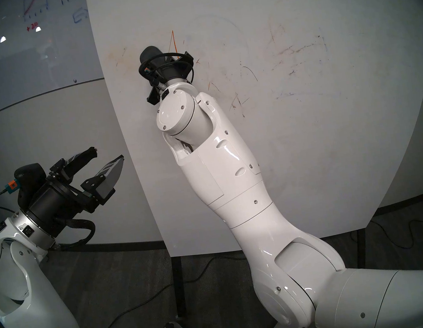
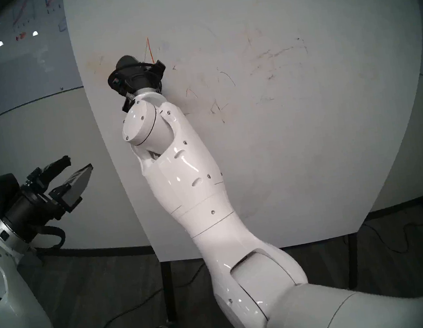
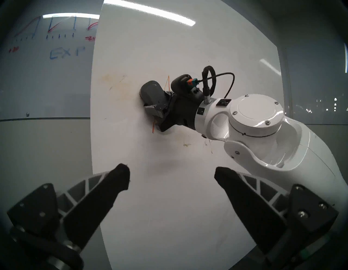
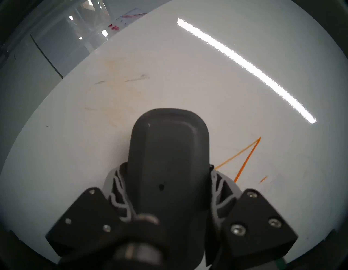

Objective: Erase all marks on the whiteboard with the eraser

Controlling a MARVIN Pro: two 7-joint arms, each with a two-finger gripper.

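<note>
The right end effector (image 4: 165, 190) pinches the eraser (image 4: 168, 150), a matte dark grey oblong block with rounded ends and a tiny centre dot, its ribbed grey fingers (image 4: 219, 190) bowed against the block's two long sides. The eraser's face lies flat against the whiteboard (image 1: 308, 133), a broad, glossy white panel on black metal legs, in its upper left part. From the right wrist view, what shows of the marks (image 4: 244, 156) is a thin orange peak, two straight strokes meeting in a sharp point at about 2 o'clock from the eraser, with a short orange dash just beside them. In the left wrist view another orange stroke shows at about 6 o'clock from the block. Faint brownish smudges (image 4: 113, 75) and thin dark scratches (image 1: 297, 50) dull the board's sheen elsewhere. The left end effector (image 1: 109, 157) hangs beside the board's left edge, apart from it, its black-tipped fingers spread wide with nothing between them. Behind, a greyish glass wall board (image 1: 16, 56) carries red and blue graph scribbles.
</note>
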